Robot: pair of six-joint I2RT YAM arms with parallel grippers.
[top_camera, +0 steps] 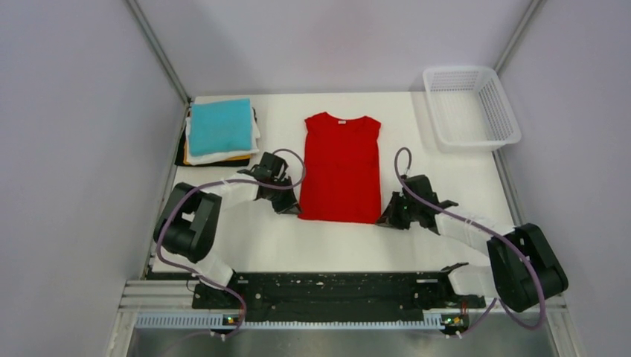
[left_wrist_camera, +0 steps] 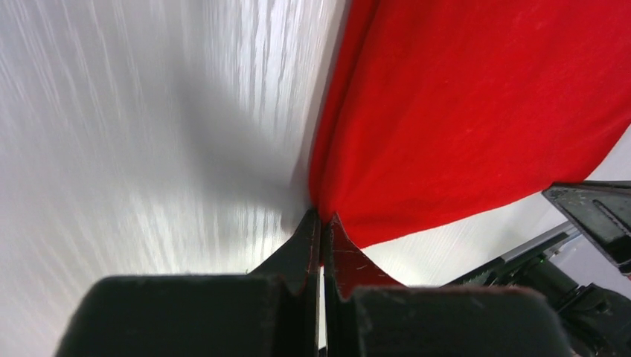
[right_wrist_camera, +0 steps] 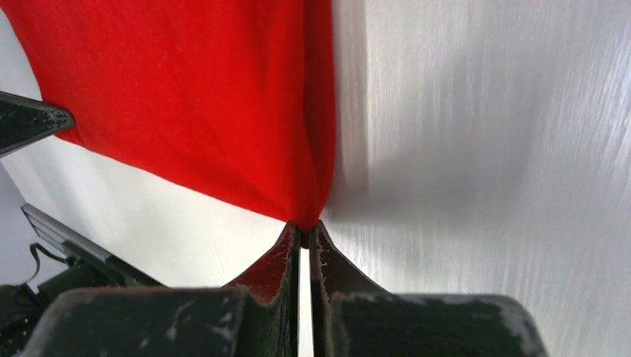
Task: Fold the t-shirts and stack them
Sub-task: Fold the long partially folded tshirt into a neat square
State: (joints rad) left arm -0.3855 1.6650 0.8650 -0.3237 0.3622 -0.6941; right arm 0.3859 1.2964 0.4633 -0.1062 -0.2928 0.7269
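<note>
We see the red t-shirt (top_camera: 341, 167) lying flat as a narrow rectangle at the centre of the top view, with the folded t-shirts (top_camera: 220, 130) (a teal one on top) stacked at the upper left. Our left gripper (left_wrist_camera: 321, 219) pinches the shirt's lower left corner and our right gripper (right_wrist_camera: 303, 227) its lower right corner, the jaws of each pressed together on the cloth.

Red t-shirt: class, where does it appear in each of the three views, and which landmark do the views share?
Top external: red t-shirt lies at the centre.
Left wrist: upper right, corner pinched by left gripper.
Right wrist: upper left, corner pinched by right gripper.
Shared landmark: white tabletop.
</note>
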